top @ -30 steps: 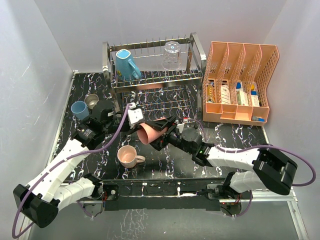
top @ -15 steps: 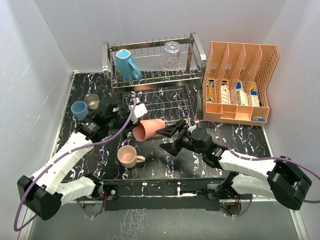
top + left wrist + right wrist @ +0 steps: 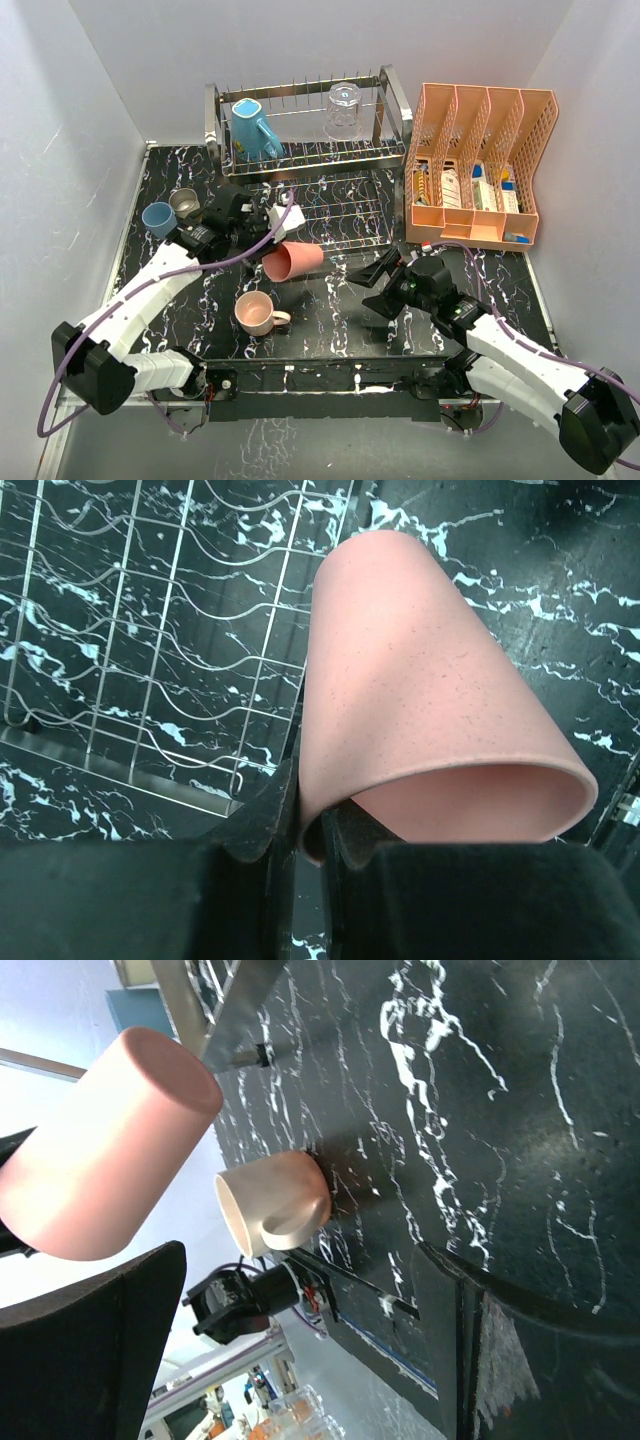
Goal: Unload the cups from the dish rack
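Observation:
My left gripper [image 3: 312, 825] is shut on the rim of the salmon-red tumbler [image 3: 420, 690], one finger inside and one outside. It holds the tumbler on its side above the table, in front of the dish rack's lower tier [image 3: 150, 630]. In the top view the tumbler [image 3: 295, 261] is left of centre. My right gripper [image 3: 380, 285] is open and empty, to the right of it. The teal mug [image 3: 254, 128] and the clear glass tumbler [image 3: 342, 110] stand on the dish rack [image 3: 392, 95]. The pale pink mug [image 3: 257, 313], the light blue tumbler [image 3: 158, 219] and the tan cup [image 3: 184, 203] are on the table.
The orange file organiser [image 3: 480, 165] stands at the back right. The right wrist view shows the tumbler [image 3: 110, 1150] above the pale pink mug [image 3: 275, 1210], with a rack foot [image 3: 235, 1020] nearby. White walls close in both sides.
My right gripper has let go of the salmon-red tumbler and drawn back to the right. My left gripper has stayed closed on its rim.

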Robot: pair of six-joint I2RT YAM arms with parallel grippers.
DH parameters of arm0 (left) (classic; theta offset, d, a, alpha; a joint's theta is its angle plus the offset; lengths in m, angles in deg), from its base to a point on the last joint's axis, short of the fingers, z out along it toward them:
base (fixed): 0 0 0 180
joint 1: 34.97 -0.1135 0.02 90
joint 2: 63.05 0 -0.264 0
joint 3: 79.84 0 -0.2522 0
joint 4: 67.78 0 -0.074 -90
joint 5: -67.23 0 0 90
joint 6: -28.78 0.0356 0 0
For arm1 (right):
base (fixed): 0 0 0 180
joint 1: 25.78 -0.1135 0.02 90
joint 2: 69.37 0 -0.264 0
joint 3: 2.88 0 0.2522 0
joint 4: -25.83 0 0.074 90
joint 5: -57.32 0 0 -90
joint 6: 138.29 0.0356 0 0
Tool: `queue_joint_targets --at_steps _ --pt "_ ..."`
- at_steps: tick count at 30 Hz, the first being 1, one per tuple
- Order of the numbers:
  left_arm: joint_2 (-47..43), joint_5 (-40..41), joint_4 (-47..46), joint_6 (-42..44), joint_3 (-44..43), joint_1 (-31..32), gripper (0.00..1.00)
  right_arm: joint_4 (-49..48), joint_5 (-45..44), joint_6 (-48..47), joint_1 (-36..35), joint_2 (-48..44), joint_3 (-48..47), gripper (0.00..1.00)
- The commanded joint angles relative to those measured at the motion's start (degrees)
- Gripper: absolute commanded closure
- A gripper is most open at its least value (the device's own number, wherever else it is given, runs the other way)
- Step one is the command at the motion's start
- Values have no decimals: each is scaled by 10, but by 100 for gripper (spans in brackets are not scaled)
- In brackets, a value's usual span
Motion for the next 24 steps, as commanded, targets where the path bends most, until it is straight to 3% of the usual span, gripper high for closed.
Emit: queue_joint_targets --at_steps 1,9,15,24 --pt "5 -10 31 20 -28 9 100 18 30 -28 9 9 -19 2" --pt "114 18 137 56 -101 49 100 139 -17 -146 37 14 -125 2" --pt "200 83 220 97 -162 92 100 233 -54 -228 65 33 -212 2" --pt "280 149 316 140 -247 146 100 300 -95 -276 84 30 -268 2"
